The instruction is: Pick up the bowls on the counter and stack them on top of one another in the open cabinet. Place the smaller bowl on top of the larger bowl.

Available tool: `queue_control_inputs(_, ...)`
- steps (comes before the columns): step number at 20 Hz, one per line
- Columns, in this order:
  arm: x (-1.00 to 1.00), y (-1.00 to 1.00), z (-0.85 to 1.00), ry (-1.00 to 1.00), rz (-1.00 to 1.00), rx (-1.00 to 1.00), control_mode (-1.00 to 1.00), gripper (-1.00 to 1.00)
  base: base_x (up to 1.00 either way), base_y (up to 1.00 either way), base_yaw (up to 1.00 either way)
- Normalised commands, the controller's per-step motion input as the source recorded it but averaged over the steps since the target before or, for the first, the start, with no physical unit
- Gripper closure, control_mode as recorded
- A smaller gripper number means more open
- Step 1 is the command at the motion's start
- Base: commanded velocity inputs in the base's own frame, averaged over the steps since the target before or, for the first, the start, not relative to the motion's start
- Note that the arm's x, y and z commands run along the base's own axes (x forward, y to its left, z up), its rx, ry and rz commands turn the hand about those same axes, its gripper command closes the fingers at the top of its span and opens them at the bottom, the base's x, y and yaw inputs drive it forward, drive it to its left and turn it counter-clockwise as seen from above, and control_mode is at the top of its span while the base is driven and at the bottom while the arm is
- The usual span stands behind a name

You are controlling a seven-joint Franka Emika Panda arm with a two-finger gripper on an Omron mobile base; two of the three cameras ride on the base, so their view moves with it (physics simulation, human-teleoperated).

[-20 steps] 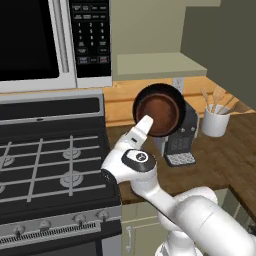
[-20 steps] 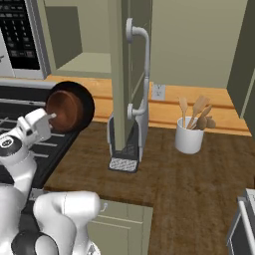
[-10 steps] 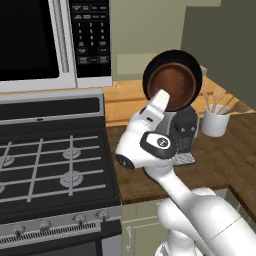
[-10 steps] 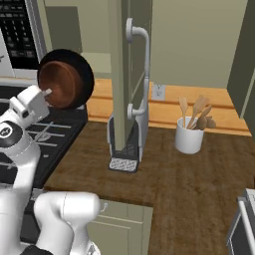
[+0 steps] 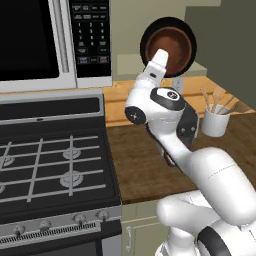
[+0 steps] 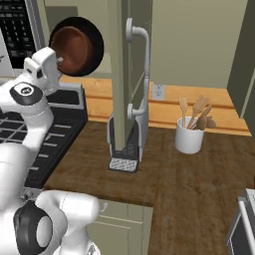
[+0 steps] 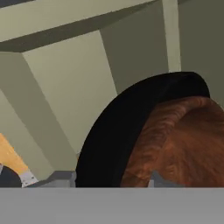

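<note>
Two bowls: one black bowl (image 5: 168,31), one brown bowl (image 5: 170,47). One utensil cup (image 5: 215,124). One microwave (image 5: 50,42).

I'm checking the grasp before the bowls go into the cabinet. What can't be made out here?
- Jaws: partly hidden behind the larger bowl and the wrist in both base views; open or shut unclear.
- Hand view: the smaller bowl is cut off by the right and bottom edges.
- Cabinet shelf: the arm and the bowls cover much of it in the left base view.

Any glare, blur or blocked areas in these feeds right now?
Left base view: sharp, no glare; the white arm hides some counter. Right base view: the cabinet door blocks the middle. Hand view: soft close-up of the glossy black bowl and reddish-brown bowl.
</note>
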Motion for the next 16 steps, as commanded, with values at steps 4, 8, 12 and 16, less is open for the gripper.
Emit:
queue_control_inputs(4,0.87,0.33,0.00,0.70,0.06,-0.26,-1.00,1.00,0.00,0.00,0.00)
queue_control_inputs(8,0.54,0.02,0.00,0.48,0.00,-0.07,-1.00,1.00,0.00,0.00,0.00)
queue_control_inputs(12,0.05,-0.08,0.01,-0.01,-0.01,0.02,-1.00,1.00,0.00,0.00,0.00)
queue_control_inputs(16,0.63,-0.08,0.00,0.01,-0.02,0.01,-1.00,1.00,0.00,0.00,0.00)
